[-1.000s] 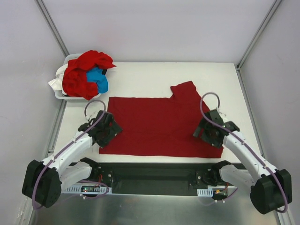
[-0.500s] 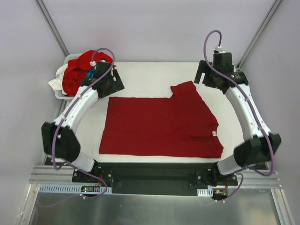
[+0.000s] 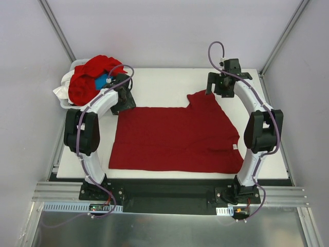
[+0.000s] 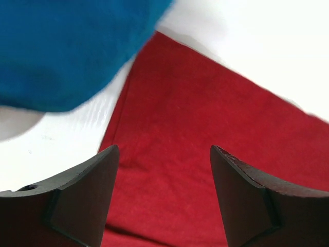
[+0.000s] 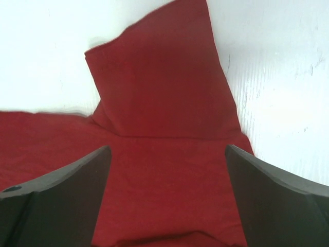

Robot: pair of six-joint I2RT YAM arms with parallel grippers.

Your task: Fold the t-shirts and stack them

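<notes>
As viewed from above, left to right.

White bin [image 3: 62, 101], far-left corner of table [image 3: 164, 80]: heaped with crumpled deep-red t-shirts [image 3: 85, 85], one bright blue t-shirt [image 3: 102, 81] tucked among them.

Left gripper [image 3: 123, 100], just right of bin: jaws parted, partway open, gripping nothing. Poised above far-left corner of flat red t-shirt [image 3: 175, 139]; contact with cloth not discernible. In left wrist view, both fingers framing red cloth near its left edge, blue cloth looming at upper left.

Flat red t-shirt: spread smooth across middle of table, between the two grippers. One sleeve [image 3: 205, 100] jutting toward far edge on the right side. Small white neck label [image 3: 235, 146] close to right edge.

Right gripper [image 3: 217, 88], near far-right corner of table: jaws spread wide, empty. Set just beside far tip of sleeve; in right wrist view, sleeve lying ahead, centred between the fingers, bare white table to either side.
</notes>
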